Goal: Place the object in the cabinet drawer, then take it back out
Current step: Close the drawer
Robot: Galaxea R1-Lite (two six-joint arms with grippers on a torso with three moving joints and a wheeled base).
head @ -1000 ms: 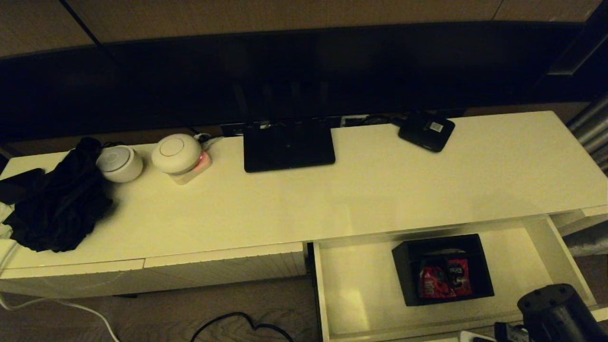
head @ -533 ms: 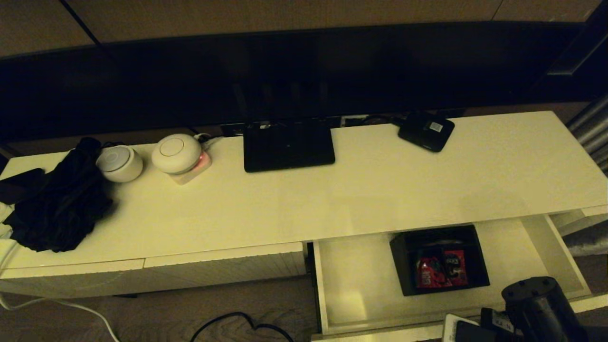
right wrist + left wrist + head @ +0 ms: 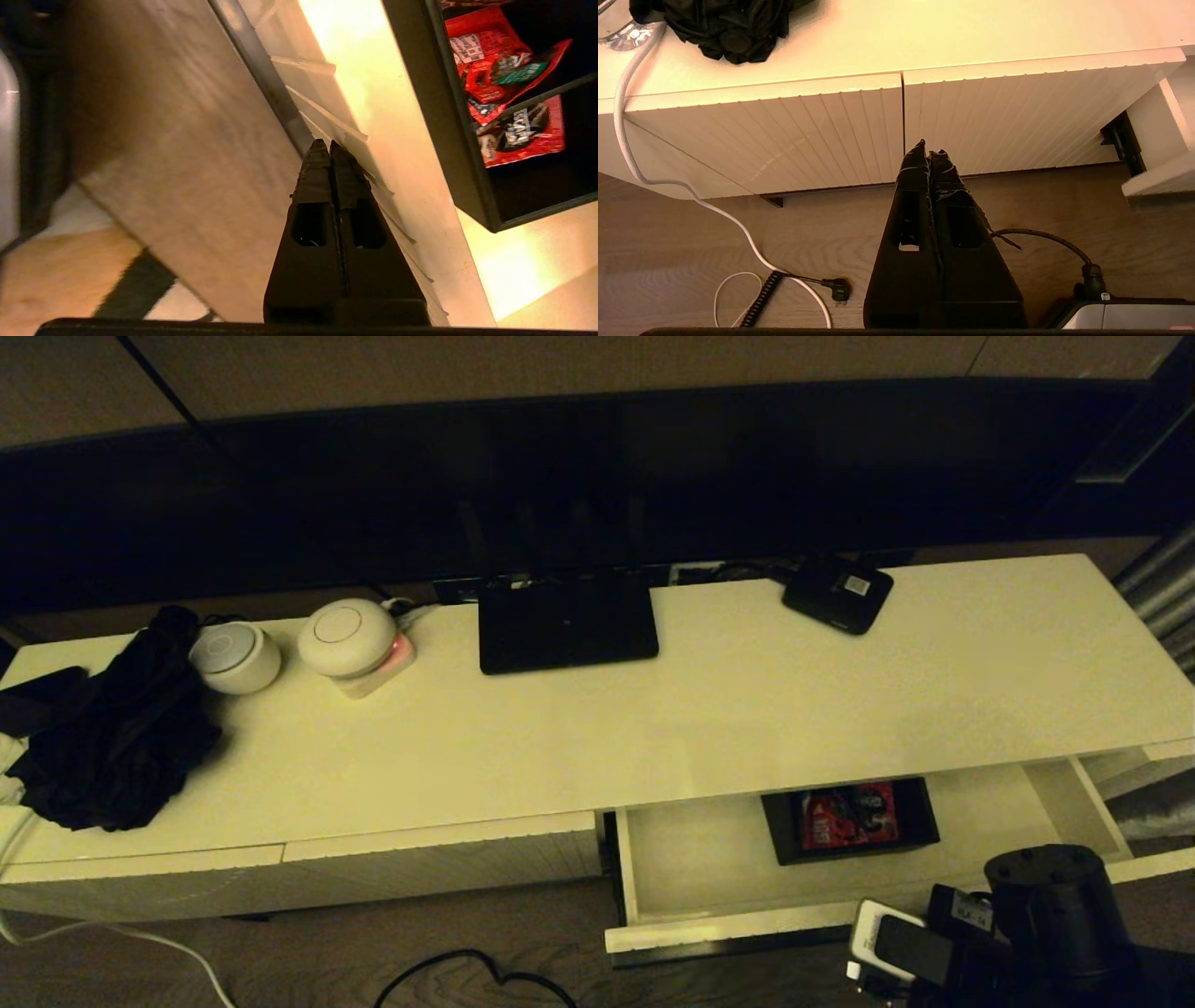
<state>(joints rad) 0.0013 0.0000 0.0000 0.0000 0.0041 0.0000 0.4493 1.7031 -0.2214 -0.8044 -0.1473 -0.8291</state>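
The object (image 3: 850, 819), a black box with red packets, lies in the open cabinet drawer (image 3: 691, 868), its far part tucked under the cabinet top. In the right wrist view the box (image 3: 460, 130) sits on the drawer's pale floor (image 3: 373, 93). My right gripper (image 3: 325, 143) is shut and empty, its tips pressed against the outer face of the drawer's front panel. In the head view only the right arm (image 3: 1055, 905) shows, at the drawer's front right. My left gripper (image 3: 928, 151) is shut and empty, hanging over the floor before the two closed drawer fronts.
On the cabinet top stand a flat black router (image 3: 568, 621), a small black device (image 3: 838, 593), two white round devices (image 3: 347, 637) and a black cloth (image 3: 112, 737). Cables (image 3: 738, 233) trail on the wooden floor. The closed drawer fronts (image 3: 1008, 121) are ribbed.
The drawer has slid inward by about half, carrying the box partly under the cabinet top. My right arm has moved forward with the drawer's front.
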